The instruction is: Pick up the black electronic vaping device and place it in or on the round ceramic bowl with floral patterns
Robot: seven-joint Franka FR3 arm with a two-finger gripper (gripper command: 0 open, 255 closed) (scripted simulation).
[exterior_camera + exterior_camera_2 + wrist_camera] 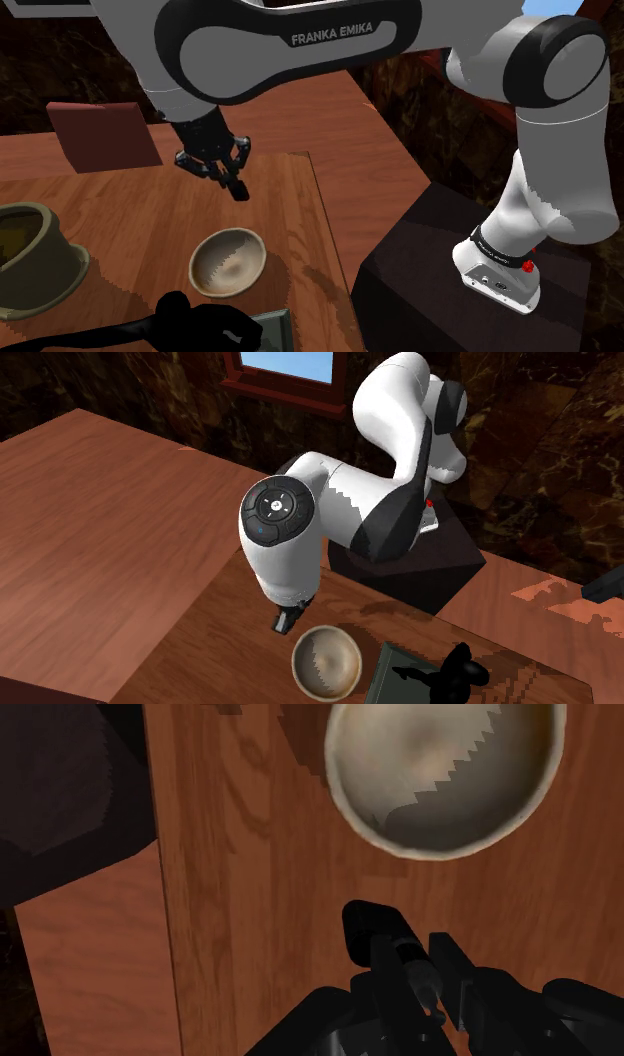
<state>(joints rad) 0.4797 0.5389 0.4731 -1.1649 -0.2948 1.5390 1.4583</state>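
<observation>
The hand (420, 972) is closed on the black vaping device (372, 926), probably around its middle, and holds it above the wooden worktop (250, 884). The round beige bowl (440, 764) stands near, apart from the device.

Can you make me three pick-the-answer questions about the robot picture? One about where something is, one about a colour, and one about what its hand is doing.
1. Where is the bowl?
A. on the floor
B. on the wooden table
C. on the robot's stand

2. What colour is the vaping device?
A. yellow
B. pink
C. black

3. What is the gripper doing?
A. clasping the vaping device
B. standing open and empty
C. resting inside the bowl

Answers: B, the bowl sits on the wood; C, the device is all black; A, the wrist view shows the device clasped.
</observation>
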